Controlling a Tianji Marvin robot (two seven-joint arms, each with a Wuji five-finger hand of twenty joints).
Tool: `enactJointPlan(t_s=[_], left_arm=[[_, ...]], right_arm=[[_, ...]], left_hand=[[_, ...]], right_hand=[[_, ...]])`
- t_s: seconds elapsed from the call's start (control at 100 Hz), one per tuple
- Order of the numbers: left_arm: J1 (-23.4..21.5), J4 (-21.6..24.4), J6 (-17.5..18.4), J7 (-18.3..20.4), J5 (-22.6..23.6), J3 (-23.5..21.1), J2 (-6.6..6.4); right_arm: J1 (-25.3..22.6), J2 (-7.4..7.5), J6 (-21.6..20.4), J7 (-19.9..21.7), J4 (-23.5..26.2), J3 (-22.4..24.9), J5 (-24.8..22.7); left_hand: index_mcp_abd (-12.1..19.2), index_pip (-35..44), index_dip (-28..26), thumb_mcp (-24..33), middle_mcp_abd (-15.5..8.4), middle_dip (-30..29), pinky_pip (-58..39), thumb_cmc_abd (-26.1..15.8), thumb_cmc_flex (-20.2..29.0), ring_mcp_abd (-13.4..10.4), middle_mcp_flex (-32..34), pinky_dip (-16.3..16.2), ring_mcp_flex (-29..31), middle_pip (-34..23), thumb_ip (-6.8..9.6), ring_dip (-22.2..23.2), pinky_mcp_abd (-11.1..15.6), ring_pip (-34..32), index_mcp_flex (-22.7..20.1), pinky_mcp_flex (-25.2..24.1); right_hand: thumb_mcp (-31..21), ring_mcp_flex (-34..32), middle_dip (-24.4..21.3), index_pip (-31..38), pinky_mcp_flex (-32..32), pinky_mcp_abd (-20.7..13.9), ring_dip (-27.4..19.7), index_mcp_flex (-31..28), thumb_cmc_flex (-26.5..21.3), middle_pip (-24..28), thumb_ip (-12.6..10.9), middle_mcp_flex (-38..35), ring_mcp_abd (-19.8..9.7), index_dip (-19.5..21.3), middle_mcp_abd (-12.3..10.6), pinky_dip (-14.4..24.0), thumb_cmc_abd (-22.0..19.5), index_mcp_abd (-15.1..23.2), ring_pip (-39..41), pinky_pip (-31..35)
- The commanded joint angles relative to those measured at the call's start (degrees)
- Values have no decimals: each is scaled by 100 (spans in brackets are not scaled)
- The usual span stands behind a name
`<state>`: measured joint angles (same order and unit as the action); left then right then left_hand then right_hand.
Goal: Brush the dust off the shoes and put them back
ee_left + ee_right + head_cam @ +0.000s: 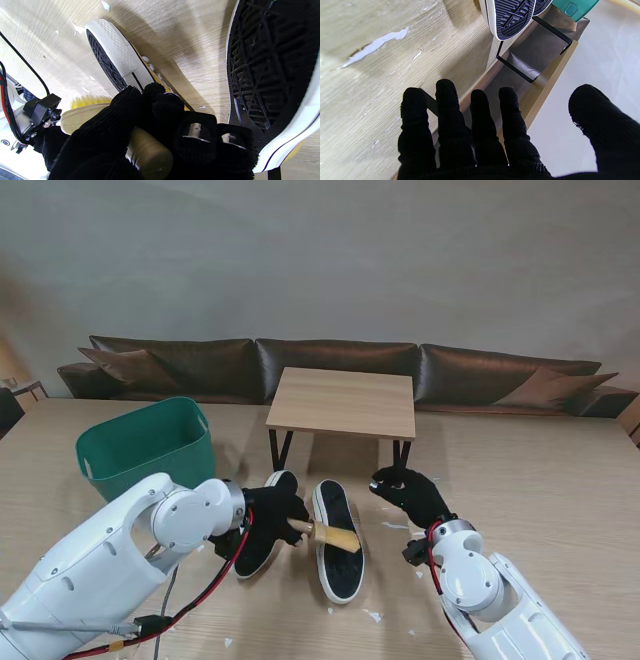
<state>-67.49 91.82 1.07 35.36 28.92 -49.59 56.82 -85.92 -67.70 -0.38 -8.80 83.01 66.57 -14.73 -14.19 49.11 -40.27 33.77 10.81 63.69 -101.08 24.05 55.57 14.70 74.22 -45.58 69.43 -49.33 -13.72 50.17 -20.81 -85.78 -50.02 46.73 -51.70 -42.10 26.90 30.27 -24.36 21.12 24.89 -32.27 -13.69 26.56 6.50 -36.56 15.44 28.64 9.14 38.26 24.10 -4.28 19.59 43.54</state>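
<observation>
Left hand (275, 510) hides most of the brush (335, 536) handle

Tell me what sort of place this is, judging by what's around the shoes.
Probably a lounge-style room used as a test space. A long dark brown leather sofa lines the plain pale wall, a small wooden table on black metal legs stands before it, and a green plastic tub sits on the wood-grain surface.

A living room: brown leather sofa (330, 365), low wooden table (343, 402).
</observation>
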Motion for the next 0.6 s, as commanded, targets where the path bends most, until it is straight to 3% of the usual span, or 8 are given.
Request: enactJointPlan(t_s=[0.0, 0.19, 0.59], left_arm=[[-48, 121, -53, 156, -38, -33, -15], [-140, 251, -101, 205, -85, -122, -26], [-225, 188, 214, -266, 140, -580, 77]], right_arm=[[-16, -14, 11, 91, -2, -20, 2], [-14, -13, 15, 101, -6, -28, 3], [2, -25, -2, 59, -32, -51, 10]], left_hand=[[-21, 35, 8, 5, 139, 76, -355, -349, 410, 185, 350, -12, 312, -47, 172, -24, 144, -244, 8, -33], [-16, 31, 7, -20, 160, 88, -351, -355, 418, 185, 355, -15, 312, -43, 179, -24, 148, -242, 10, -39], [-37, 21, 19, -6, 180, 92, -350, -333, 433, 185, 358, -17, 312, -43, 185, -24, 150, -240, -2, -39]], right_hand=[[-77, -107, -62, 50, 735, -2, 52, -21, -7, 60, -152, -48, 16, -88, 76, 48, -129, -21, 32, 117], [-77, -102, -61, 49, 733, -1, 51, -19, -9, 64, -152, -57, 11, -87, 76, 49, -136, -10, 29, 118], [-85, -102, -61, 52, 731, -5, 51, -11, 1, 64, -150, -50, 11, -86, 79, 52, -133, -15, 31, 120]])
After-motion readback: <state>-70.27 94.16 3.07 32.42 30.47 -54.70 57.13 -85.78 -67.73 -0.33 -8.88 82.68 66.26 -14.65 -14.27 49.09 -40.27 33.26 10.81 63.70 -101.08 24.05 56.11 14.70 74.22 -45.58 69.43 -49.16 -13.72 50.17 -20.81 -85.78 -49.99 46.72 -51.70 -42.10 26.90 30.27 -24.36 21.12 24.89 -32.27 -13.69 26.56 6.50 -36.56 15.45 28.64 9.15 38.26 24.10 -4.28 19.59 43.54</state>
